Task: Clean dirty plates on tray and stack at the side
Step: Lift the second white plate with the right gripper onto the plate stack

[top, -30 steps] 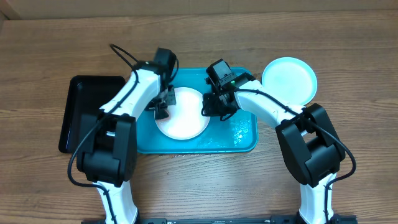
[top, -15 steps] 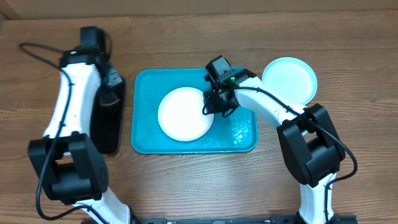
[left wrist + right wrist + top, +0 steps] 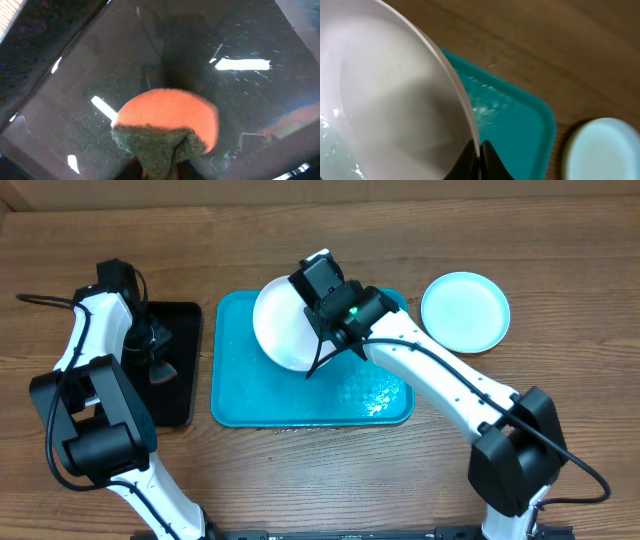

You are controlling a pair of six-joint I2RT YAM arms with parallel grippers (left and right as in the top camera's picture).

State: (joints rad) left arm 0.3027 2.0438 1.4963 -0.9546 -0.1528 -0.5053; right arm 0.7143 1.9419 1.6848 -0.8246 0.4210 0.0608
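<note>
Evidently for carrying aside, the right fingers pinch the round white plastic plate by its rim, tilted over the large teal plastic tray, upper centre; the left fingers are opening to release an orange-and-green sponge.

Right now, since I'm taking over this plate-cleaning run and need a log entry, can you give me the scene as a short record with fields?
right pincer: shut on the rim of the white plate
white plate: tilted, raised over the far part of the teal tray
left pincer: opening to release the sponge, orange with a green scouring side
sponge: over the black tray
pale blue plate: flat on the table, right of the teal tray, not touching it
</note>
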